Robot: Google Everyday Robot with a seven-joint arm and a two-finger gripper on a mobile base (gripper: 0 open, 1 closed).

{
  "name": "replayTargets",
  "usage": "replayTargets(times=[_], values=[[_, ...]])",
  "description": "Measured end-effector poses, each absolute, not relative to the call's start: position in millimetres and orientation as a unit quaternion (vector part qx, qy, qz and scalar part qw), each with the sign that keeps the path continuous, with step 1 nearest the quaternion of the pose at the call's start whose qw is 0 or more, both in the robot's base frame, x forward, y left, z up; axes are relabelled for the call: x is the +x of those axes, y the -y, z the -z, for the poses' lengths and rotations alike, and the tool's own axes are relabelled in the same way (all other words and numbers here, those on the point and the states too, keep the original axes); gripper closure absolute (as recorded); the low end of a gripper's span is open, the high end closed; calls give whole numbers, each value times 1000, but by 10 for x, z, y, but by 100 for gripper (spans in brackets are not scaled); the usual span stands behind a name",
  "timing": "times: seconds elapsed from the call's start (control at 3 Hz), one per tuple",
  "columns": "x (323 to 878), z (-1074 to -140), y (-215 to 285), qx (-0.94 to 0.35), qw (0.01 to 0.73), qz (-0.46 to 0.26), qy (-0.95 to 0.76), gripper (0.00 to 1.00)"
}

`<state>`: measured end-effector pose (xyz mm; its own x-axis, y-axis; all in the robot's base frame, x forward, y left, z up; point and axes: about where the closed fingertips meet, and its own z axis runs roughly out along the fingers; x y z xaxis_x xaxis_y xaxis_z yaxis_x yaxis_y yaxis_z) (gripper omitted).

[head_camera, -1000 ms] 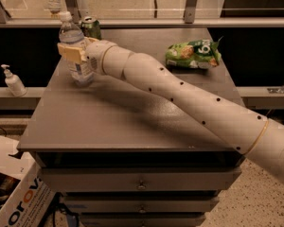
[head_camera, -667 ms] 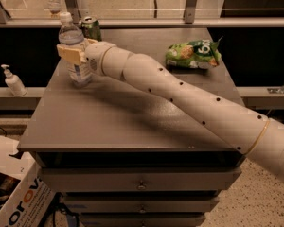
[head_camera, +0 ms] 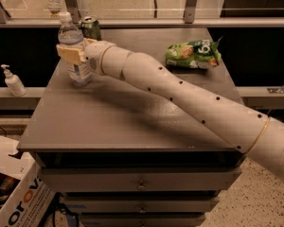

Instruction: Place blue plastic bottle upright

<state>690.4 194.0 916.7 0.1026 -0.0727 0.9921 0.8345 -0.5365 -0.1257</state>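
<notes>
The blue plastic bottle [head_camera: 75,48] stands upright near the back left corner of the grey cabinet top [head_camera: 132,117], its base on the surface. It is clear and ribbed with a white cap. My gripper [head_camera: 72,54] reaches in from the right on a long white arm, and its tan fingers [head_camera: 69,54] are opening around the bottle's middle.
A green drink can [head_camera: 91,28] stands just behind the bottle. A green snack bag [head_camera: 193,54] lies at the back right. A small white pump dispenser [head_camera: 13,82] sits on a lower ledge to the left. A cardboard box [head_camera: 12,193] is on the floor at left.
</notes>
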Motion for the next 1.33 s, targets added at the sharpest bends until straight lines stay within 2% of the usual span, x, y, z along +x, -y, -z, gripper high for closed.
replayTargets(times=[0.67,1.0,1.33], values=[[6842,-9100,-1829,-649,368,593,302,12],[6706,-8945,-1585,-670,347,577,311,0],[6599,-8849,-1391,-683,332,567,318,0]])
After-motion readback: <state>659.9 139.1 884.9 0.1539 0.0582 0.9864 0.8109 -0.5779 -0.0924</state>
